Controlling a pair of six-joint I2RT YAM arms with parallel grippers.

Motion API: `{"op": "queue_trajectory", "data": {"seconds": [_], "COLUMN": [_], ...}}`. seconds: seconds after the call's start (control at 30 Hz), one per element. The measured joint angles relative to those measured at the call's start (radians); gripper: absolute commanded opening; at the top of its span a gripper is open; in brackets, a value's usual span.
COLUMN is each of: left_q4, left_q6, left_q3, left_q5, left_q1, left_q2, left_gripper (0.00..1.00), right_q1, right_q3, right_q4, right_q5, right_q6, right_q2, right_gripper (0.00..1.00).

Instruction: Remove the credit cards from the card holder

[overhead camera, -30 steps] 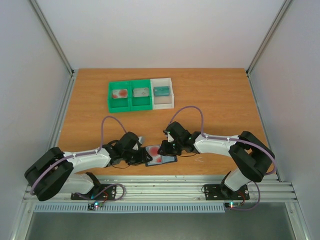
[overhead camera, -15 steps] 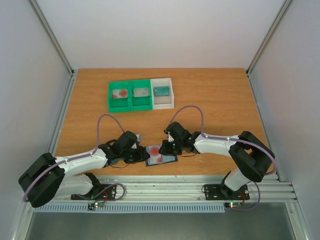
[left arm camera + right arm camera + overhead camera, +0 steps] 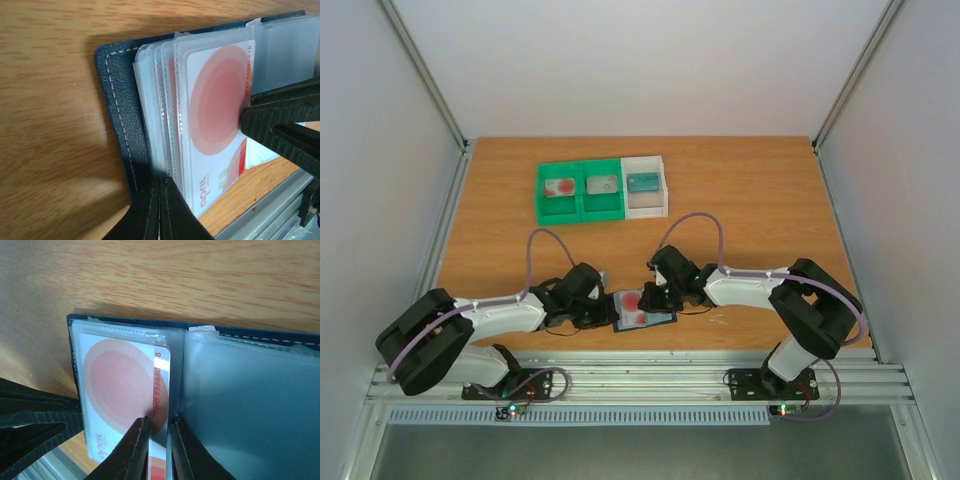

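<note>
Over the last second the left arm's elbow has swung back in from the 8 o'clock side, and the left end effector (image 3: 159,183) has closed. Its fingers now meet with no gap at the stitched edge of the flat, black-edged card holder with frosted plastic sleeves (image 3: 113,100). I cannot tell whether a sliver of cover or sleeve is pinched between them. The holder itself has barely shifted. It lies open at 6 o'clock on the wooden counter (image 3: 760,210), well apart from the green-and-white compartment tray (image 3: 582,192) up toward 11 o'clock.

The thin white credit card with a red round blotch (image 3: 215,100) sits in the top sleeve, and both ends appear to lie within the holder's edges. The right end effector (image 3: 159,424) comes in from 2 o'clock with its jaws narrow. A slim gap straddles the card's long edge by the spine, and a real pinch is not visible.

The card should be light, stiff with some flex, and slick on its face. The sleeve will likely cling to it, and the floppy, light holder would drag along unless it is pinned. The best hold is probably across the card's end, pulling straight along the sleeve.
</note>
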Motion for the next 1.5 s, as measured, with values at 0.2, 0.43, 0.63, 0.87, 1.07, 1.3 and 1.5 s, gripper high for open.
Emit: {"op": "queue_trajectory", "data": {"seconds": [0.2, 0.43, 0.63, 0.87, 1.07, 1.3, 1.5], "left_q4": [0.008, 0.012, 0.011, 0.016, 0.017, 0.017, 0.018], "left_q6": [0.014, 0.02, 0.023, 0.024, 0.027, 0.027, 0.027], "left_q3": [0.012, 0.013, 0.016, 0.019, 0.04, 0.044, 0.048], "left_q5": [0.0, 0.001, -0.001, 0.0, 0.0, 0.0, 0.005], "left_q1": [0.0, 0.0, 0.0, 0.0, 0.0, 0.0, 0.0], "left_q2": [0.024, 0.027, 0.031, 0.038, 0.062, 0.067, 0.072], "left_gripper": [0.01, 0.02, 0.02, 0.02, 0.03, 0.06, 0.06], "right_q1": [-0.002, -0.01, -0.044, -0.079, -0.125, -0.142, -0.147], "right_q3": [-0.01, -0.024, -0.061, -0.09, -0.121, -0.153, -0.154], "right_q4": [0.029, 0.05, 0.082, 0.082, 0.099, 0.123, 0.135], "right_q5": [-0.005, -0.014, -0.048, -0.067, -0.091, -0.113, -0.132], "right_q6": [0.0, 0.002, 0.011, 0.01, 0.011, 0.014, 0.019], "right_q2": [0.014, 0.011, -0.016, -0.067, -0.071, -0.089, -0.086], "right_gripper": [0.1, 0.01, 0.01, 0.01, 0.01, 0.01, 0.1]}}
